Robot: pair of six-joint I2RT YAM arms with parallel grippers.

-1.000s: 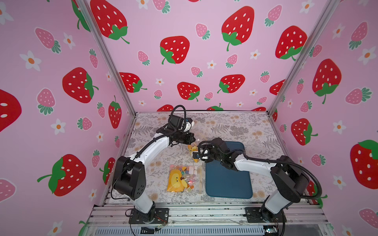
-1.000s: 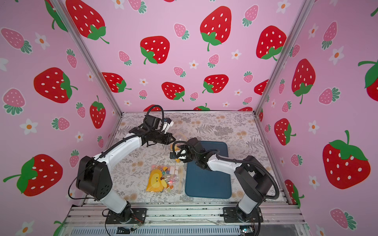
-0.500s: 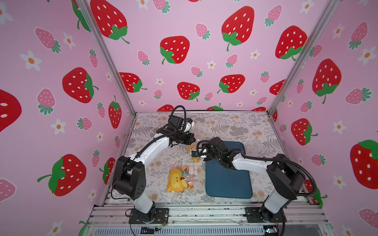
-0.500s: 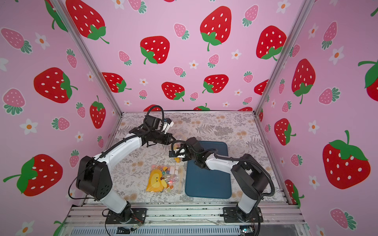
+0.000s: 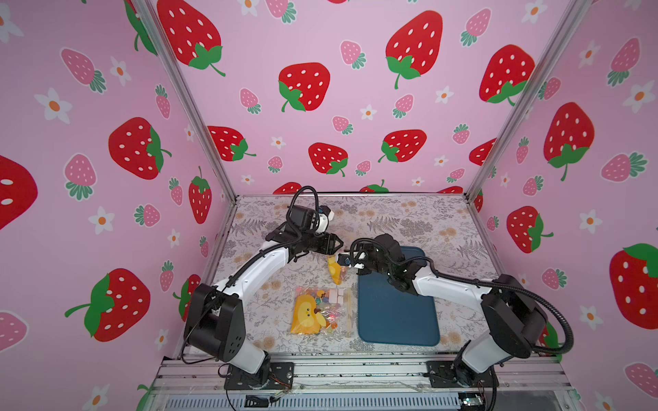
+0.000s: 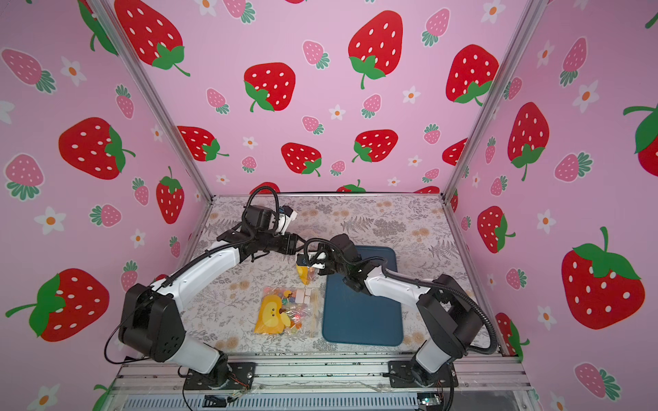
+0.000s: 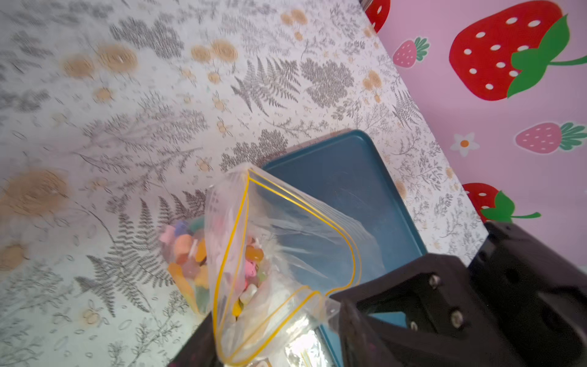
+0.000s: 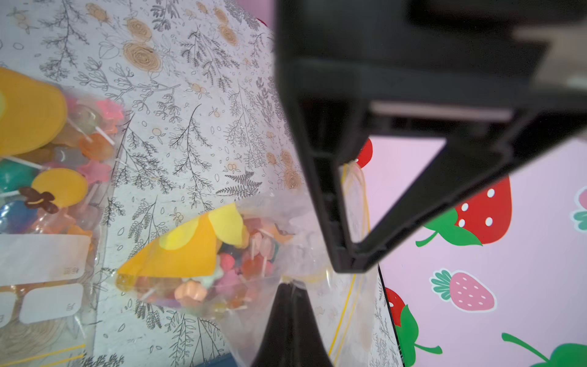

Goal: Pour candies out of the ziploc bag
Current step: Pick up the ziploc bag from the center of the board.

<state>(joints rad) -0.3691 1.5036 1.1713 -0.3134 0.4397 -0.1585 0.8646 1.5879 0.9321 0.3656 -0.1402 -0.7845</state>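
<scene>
The right fingers are pinched shut on the rim of the clear plastic ziploc bag with yellow print, at 10 o'clock of the dark blue rectangular tray. Colourful star-shaped lollipop candies lie inside. The left fingers stand apart at its open mouth.

Bright, even, diffuse light leaves only faint soft shadows on the tabletop, both top views splay the wall posts toward their edges, the left wrist view smears with motion blur, the right gripper looms out of focus, and glare whitens the ziploc bag
</scene>
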